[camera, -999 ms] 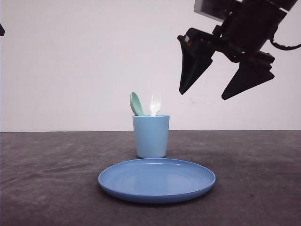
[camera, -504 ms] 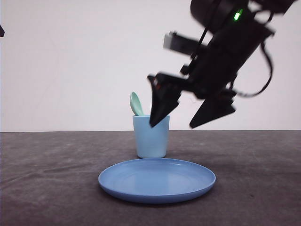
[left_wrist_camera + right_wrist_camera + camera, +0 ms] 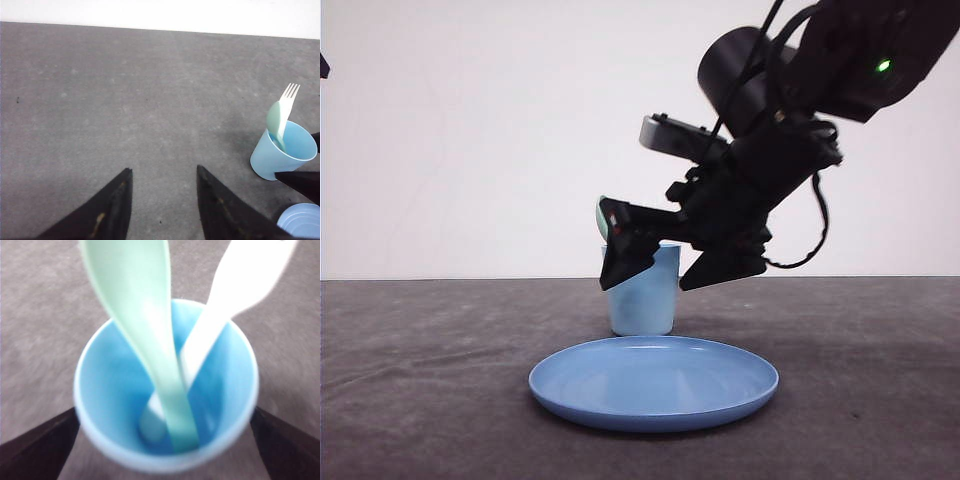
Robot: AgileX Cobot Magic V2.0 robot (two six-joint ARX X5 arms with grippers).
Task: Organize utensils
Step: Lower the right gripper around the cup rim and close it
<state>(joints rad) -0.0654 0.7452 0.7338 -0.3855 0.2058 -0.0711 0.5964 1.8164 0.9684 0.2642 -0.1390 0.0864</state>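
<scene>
The pale mint-green spoon (image 3: 140,315) and the white fork (image 3: 240,290) stand handle-down in the light blue cup (image 3: 100,390). My right gripper (image 3: 165,411) is open, with one dark finger on each side of the cup's rim and a small gap to it. In the front view the right gripper (image 3: 643,288) straddles the cup (image 3: 645,305); a sliver of the spoon (image 3: 601,215) shows and the fork is hidden. My left gripper (image 3: 164,170) hangs open over bare table, well to the side of the cup (image 3: 280,155), spoon (image 3: 273,120) and fork (image 3: 287,100).
A round blue plate (image 3: 653,382) lies on the dark grey table (image 3: 420,380) just in front of the cup. Its edge (image 3: 300,222) shows in the left wrist view. A white wall rises behind the table.
The right arm has come down and to the left from high at the right. Its open fingers now flank the cup. Cup, spoon and fork have not moved.
</scene>
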